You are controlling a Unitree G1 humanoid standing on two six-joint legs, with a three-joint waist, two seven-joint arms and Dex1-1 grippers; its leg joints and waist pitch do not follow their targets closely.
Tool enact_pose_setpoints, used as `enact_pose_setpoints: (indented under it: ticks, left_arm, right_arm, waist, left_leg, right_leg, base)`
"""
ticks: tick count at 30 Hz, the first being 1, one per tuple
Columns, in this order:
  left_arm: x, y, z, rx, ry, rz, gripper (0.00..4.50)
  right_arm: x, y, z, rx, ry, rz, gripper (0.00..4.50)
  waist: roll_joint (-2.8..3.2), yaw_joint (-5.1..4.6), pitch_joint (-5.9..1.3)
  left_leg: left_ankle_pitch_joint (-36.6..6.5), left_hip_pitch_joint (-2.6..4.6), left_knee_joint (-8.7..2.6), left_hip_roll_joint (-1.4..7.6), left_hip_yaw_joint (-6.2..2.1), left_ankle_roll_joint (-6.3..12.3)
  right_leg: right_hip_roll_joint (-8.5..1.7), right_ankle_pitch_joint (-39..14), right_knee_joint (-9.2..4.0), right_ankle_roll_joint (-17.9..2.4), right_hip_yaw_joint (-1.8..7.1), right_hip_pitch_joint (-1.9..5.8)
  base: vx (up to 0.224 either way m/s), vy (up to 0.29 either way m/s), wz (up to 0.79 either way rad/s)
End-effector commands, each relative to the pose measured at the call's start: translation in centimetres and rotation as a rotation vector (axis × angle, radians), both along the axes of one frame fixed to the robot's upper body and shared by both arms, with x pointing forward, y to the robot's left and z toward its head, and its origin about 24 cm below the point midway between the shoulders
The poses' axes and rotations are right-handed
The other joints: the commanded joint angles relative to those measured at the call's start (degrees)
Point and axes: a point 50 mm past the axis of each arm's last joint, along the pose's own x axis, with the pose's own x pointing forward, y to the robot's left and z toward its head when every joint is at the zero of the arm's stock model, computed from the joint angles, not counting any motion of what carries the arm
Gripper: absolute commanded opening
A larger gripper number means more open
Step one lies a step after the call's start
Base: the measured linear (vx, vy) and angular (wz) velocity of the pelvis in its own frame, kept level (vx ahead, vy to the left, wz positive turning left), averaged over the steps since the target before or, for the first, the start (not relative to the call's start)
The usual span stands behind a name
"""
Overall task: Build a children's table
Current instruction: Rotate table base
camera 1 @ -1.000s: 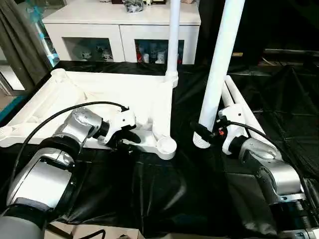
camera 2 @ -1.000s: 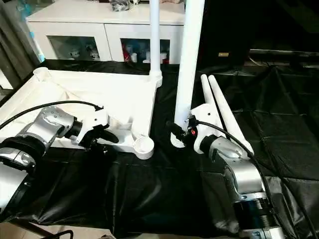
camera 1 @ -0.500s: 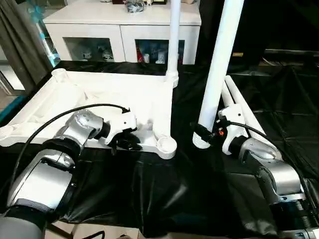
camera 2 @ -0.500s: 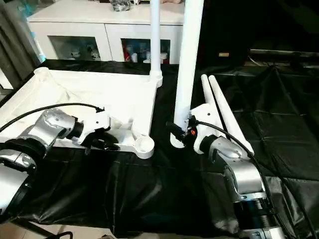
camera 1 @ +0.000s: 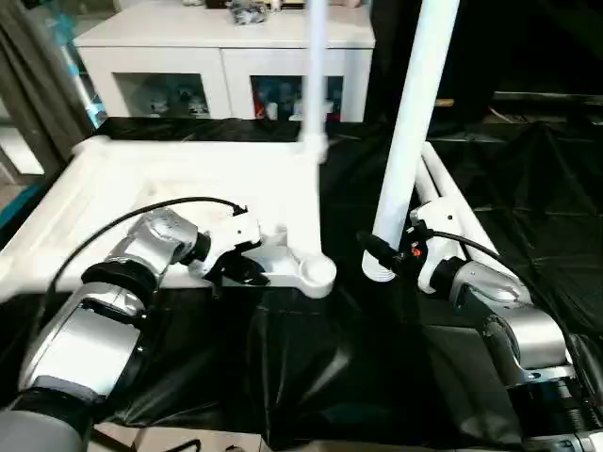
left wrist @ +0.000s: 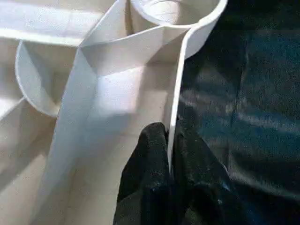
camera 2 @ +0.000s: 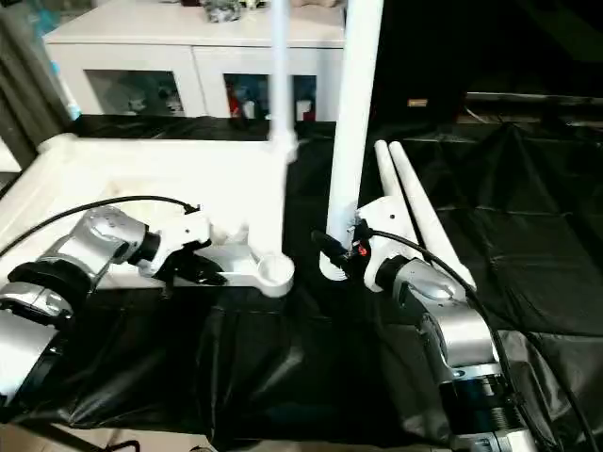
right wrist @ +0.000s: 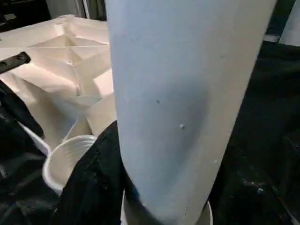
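Left claw (left wrist: 169,154) clenched on near rim of upturned children's table (camera 1: 179,179) on black tabletop (camera 1: 311,367), right claw (camera 1: 382,252) grasping upright leg (camera 1: 415,113) low; light, stiff, slick plastic, best gripped at edges.

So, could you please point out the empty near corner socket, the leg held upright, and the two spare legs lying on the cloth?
Empty corner socket (camera 1: 316,271), left eye view, its open rim.
Upright leg (camera 1: 407,151), left eye view, mid shaft.
Spare legs (camera 2: 410,193), right eye view, mid shaft.
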Motion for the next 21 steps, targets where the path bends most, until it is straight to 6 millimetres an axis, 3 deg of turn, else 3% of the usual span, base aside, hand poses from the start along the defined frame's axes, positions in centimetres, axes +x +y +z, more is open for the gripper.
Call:
enact_pose_setpoints:
  ticks: [1,2,3,8,9,10,12,14,15,18,20,21]
  left_arm:
    - [-0.7,0.2,-1.6,-0.032,0.072,0.09,0.07]
    - [-1.2,-1.0,-1.8,-0.088,0.062,0.08,0.03]
    - [-1.2,-1.0,-1.8,-0.088,0.062,0.08,0.03]
    - [-3.8,-3.0,-3.2,-0.095,0.044,0.035,0.0]
    - [-4.2,-3.2,-3.4,-0.086,0.042,0.03,0.0]
    - [-4.9,-3.7,-3.8,-0.084,0.033,0.025,0.0]
    - [-6.0,-4.5,-4.3,-0.1,0.011,0.018,0.0]
    - [-6.7,-5.1,-4.4,-0.138,-0.017,0.016,0.0]
    - [-7.1,-5.4,-4.2,-0.169,-0.033,0.03,0.0]
    - [-7.5,-5.5,-3.7,-0.194,-0.042,0.059,0.0]
    - [-7.6,-5.5,-3.4,-0.213,-0.056,0.04,0.0]
    - [-7.6,-5.5,-3.3,-0.22,-0.061,0.034,0.0]
  right_arm:
    - [0.2,0.5,0.5,-0.006,-0.02,0.021,1.9]
    - [0.2,0.6,0.5,-0.003,-0.018,0.024,1.9]
    - [0.2,0.6,0.5,-0.003,-0.018,0.024,1.9]
    - [0.3,1.1,0.6,0.01,-0.016,0.035,1.9]
    - [0.3,1.2,0.7,0.012,-0.017,0.037,1.9]
    - [0.3,1.2,0.7,0.014,-0.018,0.039,1.9]
    - [0.3,1.3,0.8,0.02,-0.017,0.043,1.9]
    - [0.3,1.5,0.8,0.028,-0.01,0.053,1.9]
    - [0.2,1.6,0.7,0.035,0.002,0.064,1.9]
    - [0.2,1.8,0.5,0.033,0.016,0.086,1.9]
    - [0.3,1.9,0.6,0.035,0.019,0.094,1.9]
    - [0.4,1.9,0.6,0.037,0.019,0.096,1.9]
  waist:
    - [-0.55,0.37,-3.57]
    - [-0.45,0.39,-3.7]
    - [-0.82,0.29,-3.51]
    - [-0.31,0.11,-3.61]
    - [-0.33,-0.01,-3.47]
    - [-0.27,0.01,-3.58]
    - [-0.46,-0.16,-3.44]
    - [-1.13,-0.35,-3.36]
    - [-0.74,-0.24,-3.42]
    - [-1.29,-0.46,-3.41]
    - [-1.13,-0.45,-3.27]
    - [-1.96,-0.47,-3.3]
  left_leg:
    - [-16.41,0.9,-4.1,0.65,-0.37,1.83]
    - [-16.36,1.11,-4.06,0.78,-0.36,1.9]
    - [-16.21,0.85,-4.23,0.97,-0.42,2.2]
    - [-17.63,1.08,-4.55,1.49,-0.53,1.78]
    - [-18.6,1.17,-4.45,1.06,-0.35,1.7]
    - [-18.73,1.18,-4.5,1.19,-0.48,1.43]
    - [-18.39,0.99,-4.64,1.14,-0.47,1.49]
    - [-17.78,0.74,-4.63,1.13,-0.37,1.81]
    - [-17.99,0.99,-4.58,1.08,-0.38,1.78]
    - [-18.57,0.87,-4.62,1.06,-0.39,1.83]
    - [-18.77,0.87,-4.58,0.89,-0.33,1.96]
    - [-18.66,0.86,-4.54,0.89,-0.25,2.0]
  right_leg:
    - [-3.53,-17.78,-5.02,-12.86,2.05,2.86]
    - [-3.56,-17.89,-5.03,-12.87,2.11,2.75]
    - [-3.5,-17.72,-4.9,-13.12,2.08,2.73]
    - [-3.4,-17.52,-4.75,-12.48,2.15,2.41]
    - [-3.11,-19.44,-5.18,-11.62,2.09,2.15]
    - [-3.26,-19.53,-5.06,-11.4,2.15,2.28]
    - [-3.16,-20.01,-5.24,-10.54,2.2,2.21]
    - [-3.1,-20.08,-5.3,-10.11,2.22,2.16]
    - [-3.09,-20.98,-5.33,-9.82,2.25,1.99]
    - [-3.06,-21.75,-5.19,-9.27,2.25,2.0]
    - [-3.12,-24.2,-5.68,-8.35,2.26,1.72]
    - [-3.1,-25.2,-5.9,-7.66,2.3,1.67]
  base:
    - [0.0,0.0,0.0]
    - [0.0,0.0,0.0]
    - [0.0,0.0,0.0]
    - [0.0,0.0,0.0]
    - [0.0,0.0,0.0]
    - [0.0,0.0,0.0]
    - [0.0,0.0,0.0]
    - [0.0,0.0,0.0]
    - [0.0,0.0,0.0]
    - [0.0,0.0,0.0]
    - [0.0,0.0,0.0]
    - [0.0,0.0,0.0]
